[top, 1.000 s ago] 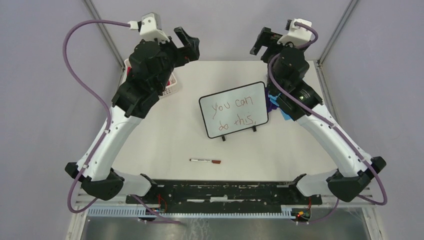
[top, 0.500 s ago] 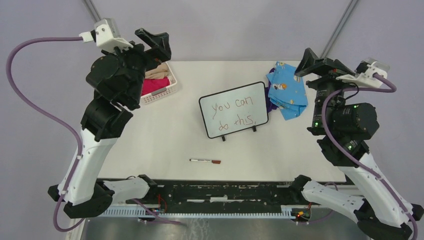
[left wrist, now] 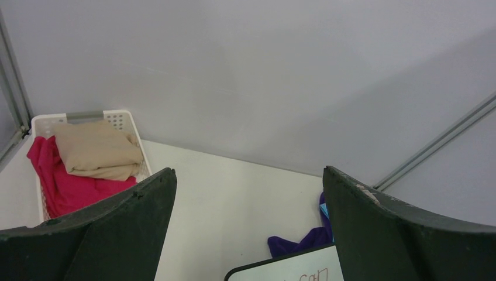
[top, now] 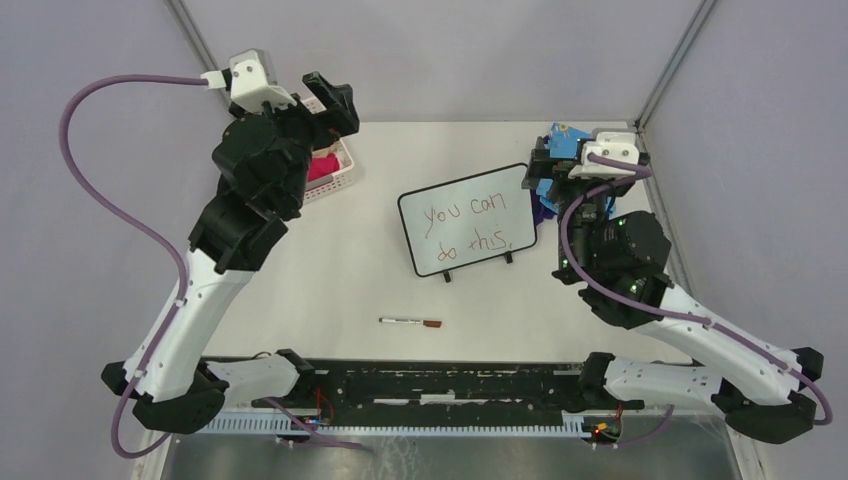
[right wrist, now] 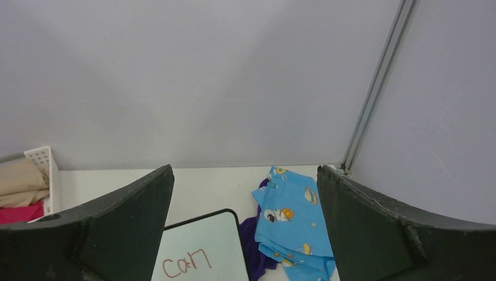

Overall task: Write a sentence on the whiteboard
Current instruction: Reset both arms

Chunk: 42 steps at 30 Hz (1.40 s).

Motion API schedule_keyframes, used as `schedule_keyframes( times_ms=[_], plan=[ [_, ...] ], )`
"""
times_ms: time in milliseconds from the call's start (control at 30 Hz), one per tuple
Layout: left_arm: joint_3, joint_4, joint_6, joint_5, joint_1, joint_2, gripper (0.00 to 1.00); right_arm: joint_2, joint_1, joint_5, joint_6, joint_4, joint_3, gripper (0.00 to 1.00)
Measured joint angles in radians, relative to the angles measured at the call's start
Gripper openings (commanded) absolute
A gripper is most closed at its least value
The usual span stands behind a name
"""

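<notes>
The whiteboard (top: pixel 468 220) stands on the counter (top: pixel 330 260), propped to show "you can do this": writing seems done. The pen (top: pixel 411 322) lies near; left end effector (left wrist: pixel 248 175) and right end effector (right wrist: pixel 244 170) gape wide, empty.

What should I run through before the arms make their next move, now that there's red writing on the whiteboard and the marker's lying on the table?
1. Sentence on the whiteboard: ok, the red writing reads "you can do this".
2. Marker released: ok, it lies on the table in front of the board, with nothing touching it.
3. Left jaws empty: ok, wide open, nothing between them.
4. Right jaws empty: ok, wide open, nothing between them.
5. Marker capped: cannot tell, too small to see.
6. Right arm clear of the board: cannot tell, it hangs close by the board's right edge, over the blue cloth.
</notes>
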<state>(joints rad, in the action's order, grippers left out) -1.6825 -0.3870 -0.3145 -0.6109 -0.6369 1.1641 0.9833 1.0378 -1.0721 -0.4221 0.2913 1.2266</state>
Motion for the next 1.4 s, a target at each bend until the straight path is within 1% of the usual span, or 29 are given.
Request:
schedule_keyframes(
  times_ms=[167, 233, 367, 500, 700, 933, 1033, 1233, 1400],
  plan=[
    [0.039, 0.0, 0.001, -0.026, 0.0, 0.0, 1.0, -0.064, 0.001, -0.014, -0.051, 0.065, -0.149, 0.98],
    [0.056, 0.0, 0.001, -0.037, 0.0, -0.006, 1.0, -0.082, 0.001, -0.026, -0.056, 0.074, -0.184, 0.98],
    [0.083, -0.017, 0.001, -0.059, 0.0, -0.017, 1.0, -0.103, 0.001, -0.027, -0.053, 0.073, -0.197, 0.98],
    [0.083, -0.049, 0.001, -0.068, 0.0, -0.018, 1.0, -0.135, 0.001, 0.006, -0.043, 0.054, -0.207, 0.98],
    [0.083, -0.077, 0.014, -0.057, -0.005, -0.034, 1.0, -0.219, 0.001, 0.05, -0.037, 0.043, -0.3, 0.98],
    [-0.026, -0.092, 0.069, 0.005, -0.057, -0.003, 1.0, -0.289, 0.001, 0.119, -0.023, 0.043, -0.291, 0.98],
    [-0.04, -0.09, 0.089, 0.022, -0.071, 0.0, 1.0, -0.326, 0.001, 0.137, -0.016, 0.053, -0.29, 0.98],
    [-0.026, -0.089, 0.106, 0.037, -0.072, 0.0, 1.0, -0.362, 0.001, 0.14, -0.005, 0.077, -0.307, 0.98],
    [0.007, -0.083, 0.115, 0.037, -0.072, -0.005, 1.0, -0.357, 0.001, 0.146, 0.009, 0.073, -0.366, 0.98]
  ],
)
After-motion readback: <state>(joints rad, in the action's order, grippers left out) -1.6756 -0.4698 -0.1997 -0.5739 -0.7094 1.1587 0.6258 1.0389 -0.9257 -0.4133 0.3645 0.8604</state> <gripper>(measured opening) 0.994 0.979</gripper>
